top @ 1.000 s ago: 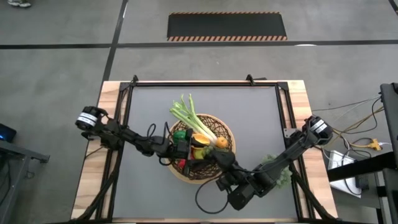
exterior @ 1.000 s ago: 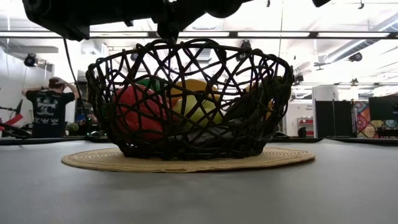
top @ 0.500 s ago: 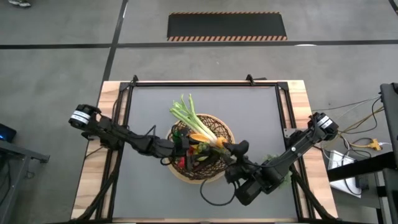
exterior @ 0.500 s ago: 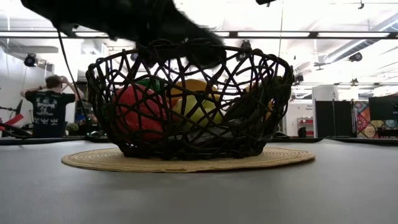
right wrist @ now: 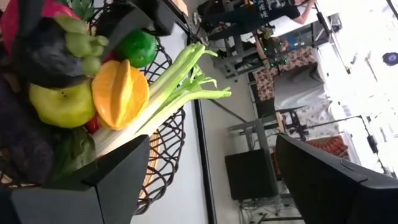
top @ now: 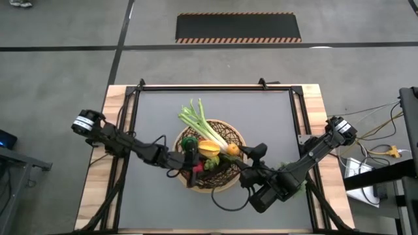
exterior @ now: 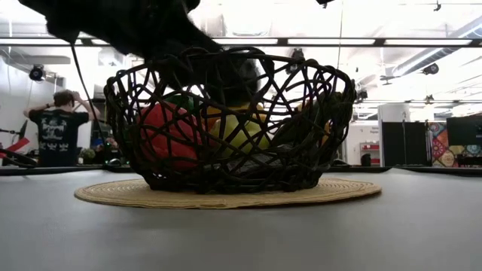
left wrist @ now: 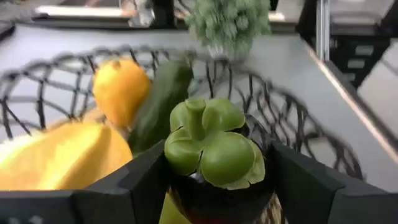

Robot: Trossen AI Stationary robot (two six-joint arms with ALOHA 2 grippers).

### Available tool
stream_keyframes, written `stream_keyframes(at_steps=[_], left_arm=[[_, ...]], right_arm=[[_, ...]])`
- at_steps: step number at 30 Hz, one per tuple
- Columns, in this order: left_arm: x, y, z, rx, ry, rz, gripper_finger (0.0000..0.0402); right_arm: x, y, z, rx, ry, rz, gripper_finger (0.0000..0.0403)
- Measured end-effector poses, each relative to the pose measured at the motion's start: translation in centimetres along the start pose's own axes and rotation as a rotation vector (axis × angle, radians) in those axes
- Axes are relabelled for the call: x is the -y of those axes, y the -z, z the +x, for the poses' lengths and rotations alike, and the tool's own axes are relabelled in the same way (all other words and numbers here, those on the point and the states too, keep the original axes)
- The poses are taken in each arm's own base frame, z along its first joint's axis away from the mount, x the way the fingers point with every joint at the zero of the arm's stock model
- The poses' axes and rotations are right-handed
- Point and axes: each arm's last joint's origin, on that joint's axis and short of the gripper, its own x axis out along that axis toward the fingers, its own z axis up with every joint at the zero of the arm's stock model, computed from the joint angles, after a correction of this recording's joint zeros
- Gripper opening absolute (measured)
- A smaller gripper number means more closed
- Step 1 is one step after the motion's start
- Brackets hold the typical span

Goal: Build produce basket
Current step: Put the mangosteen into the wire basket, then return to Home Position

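The dark wicker basket [top: 225, 185] stands on its tan mat mid-table, holding a leek [top: 201, 124], a lime [top: 190, 141], a lemon [left wrist: 119, 87] and other produce. The leek's green end sticks out over the far rim. My left gripper [left wrist: 217, 155] reaches in over the basket's left rim, opening around a dark eggplant [left wrist: 211, 146] with a green cap. My right gripper [top: 253, 151] hovers open at the basket's right rim, with nothing between its fingers [right wrist: 124, 168]. My left gripper is around the eggplant's dark body [left wrist: 181, 191] just below the green cap, one finger on each side. The fingers come from the table's left, slanting a little downward. The cap end faces up. Whether the eggplant's lower end rests on the other produce is hidden.
A green leafy piece [top: 292, 175] lies on the table right of the basket, under the right arm. Black frame rails [top: 130, 117] run along the table's sides. Beyond the table a person [exterior: 56, 128] stands in the room.
My right gripper has drawn back out of the basket toward the table's right edge and rolled about its axis, staying open. My left gripper has tipped from nearly level to slanting downward and sunk into the basket with the eggplant.
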Motion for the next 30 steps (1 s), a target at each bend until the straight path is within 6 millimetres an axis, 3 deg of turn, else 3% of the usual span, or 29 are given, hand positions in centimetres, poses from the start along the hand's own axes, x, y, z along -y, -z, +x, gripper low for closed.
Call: stream_keyframes(at_steps=[11,20,25,30], left_arm=[[-0.1,0.7,-0.1,-0.04,-0.005,0.023,0.029],[0.0,0.2,-0.5,-0.028,0.01,0.033,0.0297],[1.1,-2.1,-3.3,0.029,0.102,0.091,0.0297],[3.0,-2.9,-7.3,0.104,0.113,0.217,0.0297]], right_arm=[[-0.7,0.8,0.3,-0.018,-0.003,0.054,0.0329],[-1.3,1.3,0.6,-0.028,-0.001,0.064,0.0329],[-1.6,1.9,1.4,-0.055,-0.018,0.08,0.0329],[-2.3,1.8,4.2,-0.053,-0.15,0.146,0.0329]])
